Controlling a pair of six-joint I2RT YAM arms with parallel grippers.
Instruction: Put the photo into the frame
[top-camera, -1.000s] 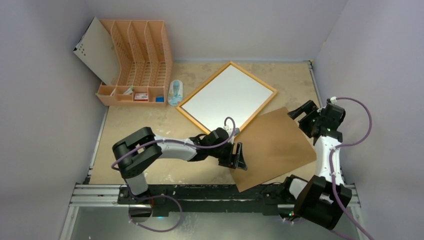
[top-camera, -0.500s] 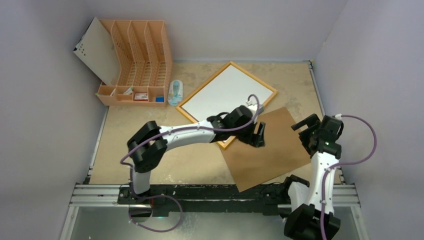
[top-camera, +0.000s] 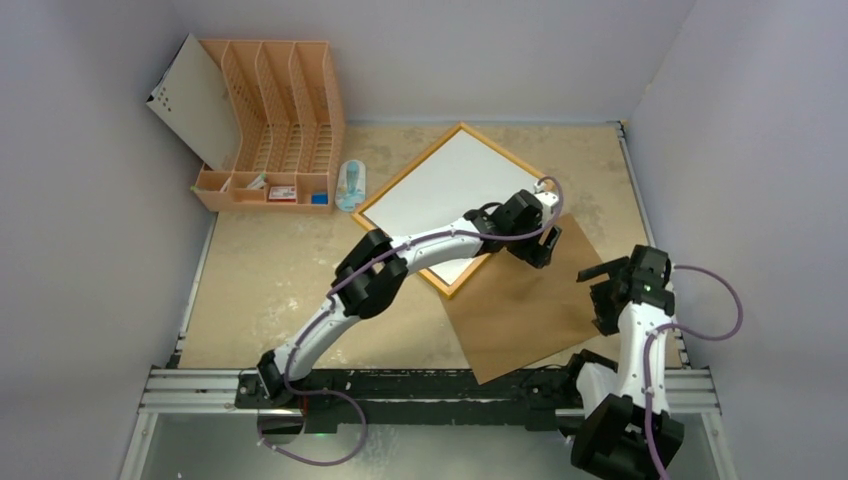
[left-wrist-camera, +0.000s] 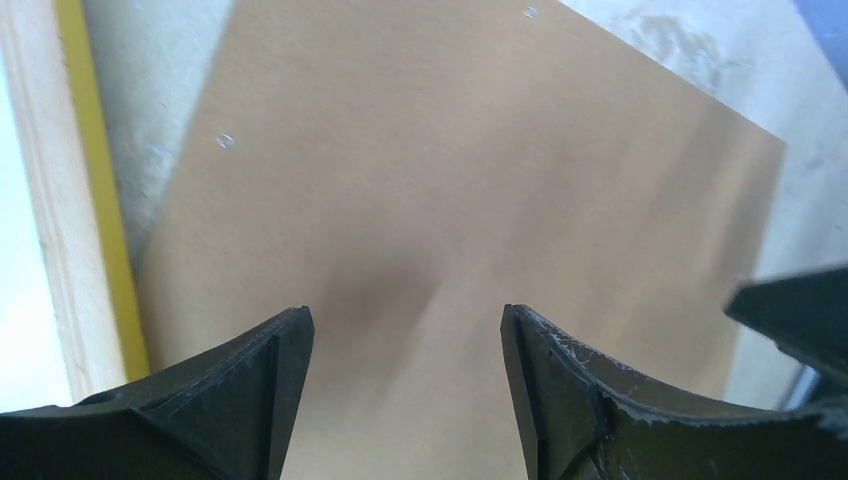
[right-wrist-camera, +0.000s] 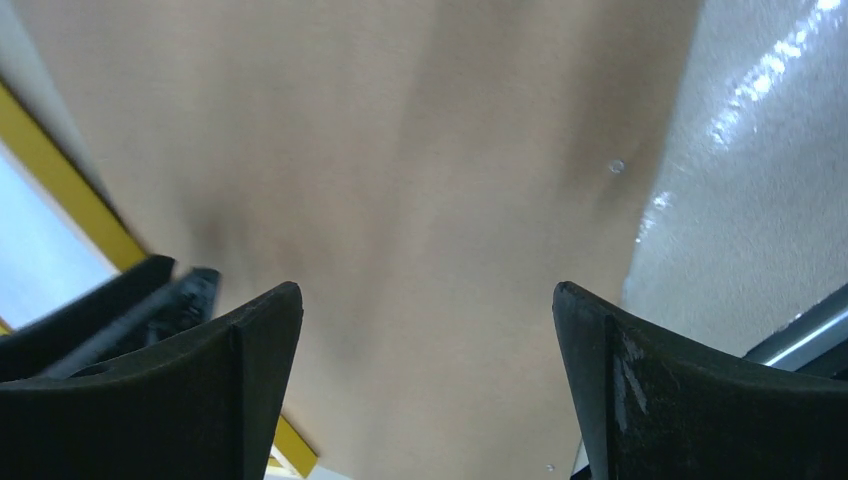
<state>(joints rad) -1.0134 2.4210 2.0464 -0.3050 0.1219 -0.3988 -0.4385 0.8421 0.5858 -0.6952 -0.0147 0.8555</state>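
Note:
The frame (top-camera: 400, 180) lies flat at mid-table, its narrow yellow and wood rim around a plain white sheet (top-camera: 450, 195). No printed picture shows, so I cannot tell if that sheet is the photo. The brown backing board (top-camera: 530, 310) lies against the frame's near right side. My left gripper (top-camera: 545, 250) is open and empty over the board's far corner; in the left wrist view (left-wrist-camera: 407, 315) the board (left-wrist-camera: 450, 180) lies below it, the yellow rim (left-wrist-camera: 100, 200) at left. My right gripper (top-camera: 600, 295) is open and empty over the board's right edge; its wrist view (right-wrist-camera: 428, 290) shows the board (right-wrist-camera: 400, 150).
An orange slotted file rack (top-camera: 280, 110) stands at the back left with a white panel (top-camera: 195, 100) leaning on it. A small blue and white item (top-camera: 350, 185) lies beside the rack. Grey walls close in on the left, back and right.
My left arm has stretched toward the back and slightly right, from the board's near left edge to its far corner. My right gripper has drawn back toward the near side. The board has not shifted.

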